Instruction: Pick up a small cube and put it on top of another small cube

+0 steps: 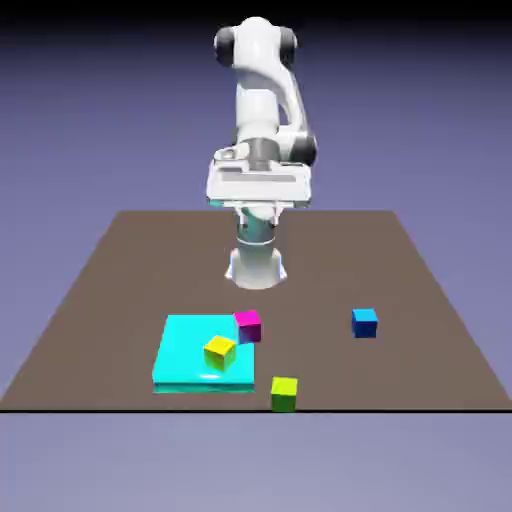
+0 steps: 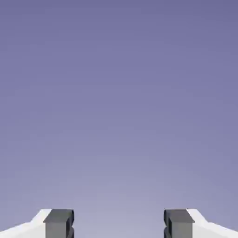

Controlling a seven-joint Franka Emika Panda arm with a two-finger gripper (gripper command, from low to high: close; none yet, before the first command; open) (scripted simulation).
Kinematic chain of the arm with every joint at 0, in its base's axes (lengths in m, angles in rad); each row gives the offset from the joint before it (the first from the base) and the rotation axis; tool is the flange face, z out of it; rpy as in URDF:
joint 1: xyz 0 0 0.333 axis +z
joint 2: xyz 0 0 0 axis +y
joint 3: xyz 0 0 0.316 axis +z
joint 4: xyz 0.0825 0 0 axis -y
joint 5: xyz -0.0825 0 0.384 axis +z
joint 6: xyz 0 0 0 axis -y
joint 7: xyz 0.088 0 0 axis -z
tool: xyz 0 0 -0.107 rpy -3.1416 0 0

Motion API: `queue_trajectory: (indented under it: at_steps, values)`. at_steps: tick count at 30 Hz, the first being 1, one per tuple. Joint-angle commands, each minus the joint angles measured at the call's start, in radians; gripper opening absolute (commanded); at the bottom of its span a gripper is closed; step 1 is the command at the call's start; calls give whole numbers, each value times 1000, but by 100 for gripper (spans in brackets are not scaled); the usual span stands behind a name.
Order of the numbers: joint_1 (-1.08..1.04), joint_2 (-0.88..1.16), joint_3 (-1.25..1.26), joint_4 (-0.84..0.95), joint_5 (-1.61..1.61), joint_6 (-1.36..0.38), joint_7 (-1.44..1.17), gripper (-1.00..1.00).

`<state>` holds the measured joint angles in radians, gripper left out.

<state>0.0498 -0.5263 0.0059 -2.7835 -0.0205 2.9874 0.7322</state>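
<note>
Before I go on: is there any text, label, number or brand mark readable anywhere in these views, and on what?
None. The blue cube, magenta cube, yellow cube, lime-green cube, cyan slab, table and arm bear no markings. The hand view shows only blank backdrop beyond the fingers.

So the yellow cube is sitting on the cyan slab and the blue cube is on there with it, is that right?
Not quite. The yellow cube does sit on the cyan slab, but the blue cube rests on the bare table, off toward the exterior view's right. The exterior view shows this.
</note>
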Motion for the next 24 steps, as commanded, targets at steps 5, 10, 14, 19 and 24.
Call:
queue_trajectory:
  at_steps: [5,10,14,19,24]
  values:
    - [157,181,24,110,-85,-206,-37,0]
    - [314,362,49,220,-170,-411,-73,0]
    - [439,507,68,308,-238,-576,-102,0]
    - [596,689,92,418,-323,-782,-139,0]
    - [753,870,117,528,-408,-987,-175,0]
